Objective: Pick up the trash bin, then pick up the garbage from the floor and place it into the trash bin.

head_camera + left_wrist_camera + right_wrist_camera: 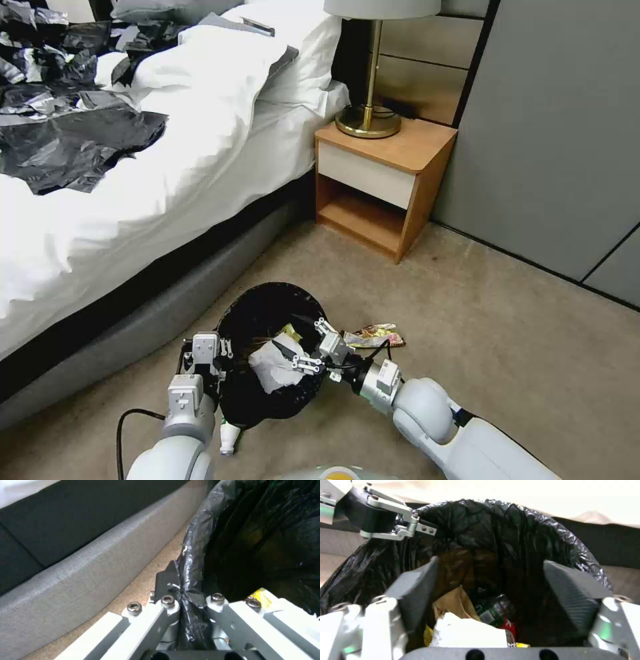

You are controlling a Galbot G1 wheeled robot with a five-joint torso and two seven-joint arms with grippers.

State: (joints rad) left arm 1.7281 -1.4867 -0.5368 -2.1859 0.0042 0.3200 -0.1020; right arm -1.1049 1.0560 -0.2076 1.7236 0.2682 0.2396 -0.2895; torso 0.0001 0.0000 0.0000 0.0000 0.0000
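The trash bin [267, 313], lined with a black bag, hangs tilted just above the carpet beside the bed. My left gripper [217, 357] is shut on its left rim; in the left wrist view the left gripper [181, 591] pinches the folded bag [196, 555]. My right gripper [313, 347] is open at the bin's mouth, and nothing sits between the right gripper's [493, 580] fingers. Garbage lies inside the bin: a white paper wad [470, 632], a brown paper bag [453, 602] and a red packet [508, 627]. A colourful wrapper [377, 335] lies on the floor right of the bin. A small bottle [229, 440] lies under it.
The bed [133, 200] with its grey base [153, 313] runs along the left, with black-and-silver plastic sheets [67, 133] on top. A wooden nightstand [380, 187] with a brass lamp [370, 113] stands behind the bin. Open carpet [520, 333] spreads to the right, up to a grey wall.
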